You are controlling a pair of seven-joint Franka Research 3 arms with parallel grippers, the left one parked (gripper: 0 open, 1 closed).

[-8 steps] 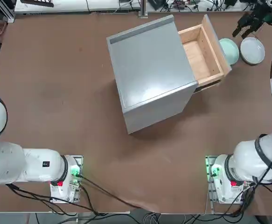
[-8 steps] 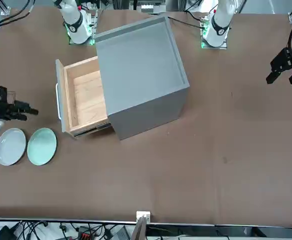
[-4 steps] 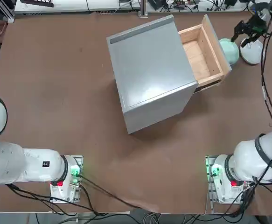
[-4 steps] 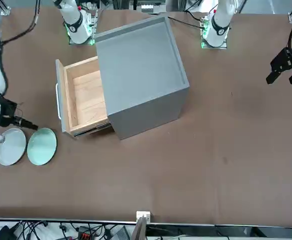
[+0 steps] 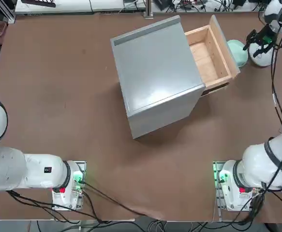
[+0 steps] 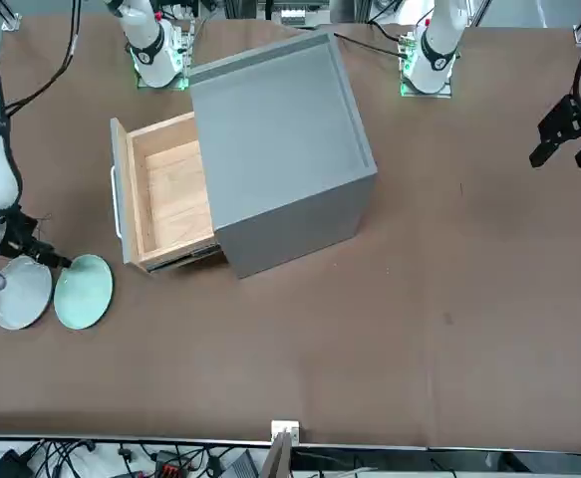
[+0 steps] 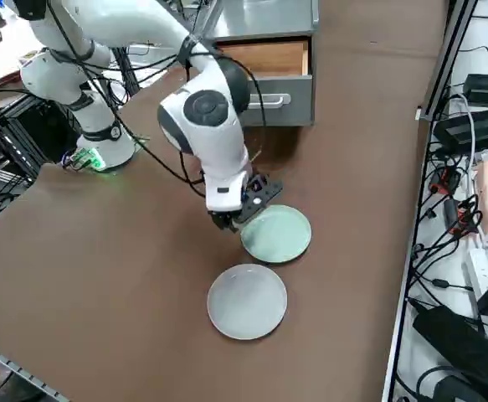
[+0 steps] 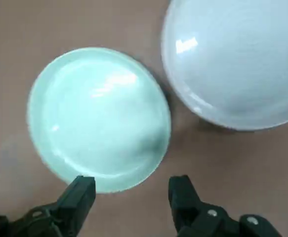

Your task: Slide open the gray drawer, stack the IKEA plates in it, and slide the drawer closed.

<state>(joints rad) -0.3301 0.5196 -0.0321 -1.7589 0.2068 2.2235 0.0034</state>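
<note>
The gray drawer (image 5: 204,58) stands pulled out of the gray cabinet (image 5: 155,72), its wooden inside bare. Beside its front panel (image 7: 281,88) two IKEA plates lie flat on the table. The mint green plate (image 8: 99,118) (image 7: 277,234) is closer to the drawer, and the white plate (image 8: 237,59) (image 7: 247,301) lies beyond it. My right gripper (image 8: 130,190) (image 7: 242,211) is open and hangs some way above the mint plate's rim, on the side toward the arms' bases. Nothing is between its fingers (image 8: 79,195). From overhead the gripper (image 5: 258,42) covers part of the white plate (image 5: 262,59).
The plates (image 6: 83,291) (image 6: 21,292) lie close to the table's right edge. Past that edge are cables and power strips (image 7: 470,126). Brown tabletop (image 6: 370,329) spreads around the cabinet.
My right gripper has come down over the plates, ending some way above the mint plate's rim. Its fingers stay open. Plates and drawer have not moved.
</note>
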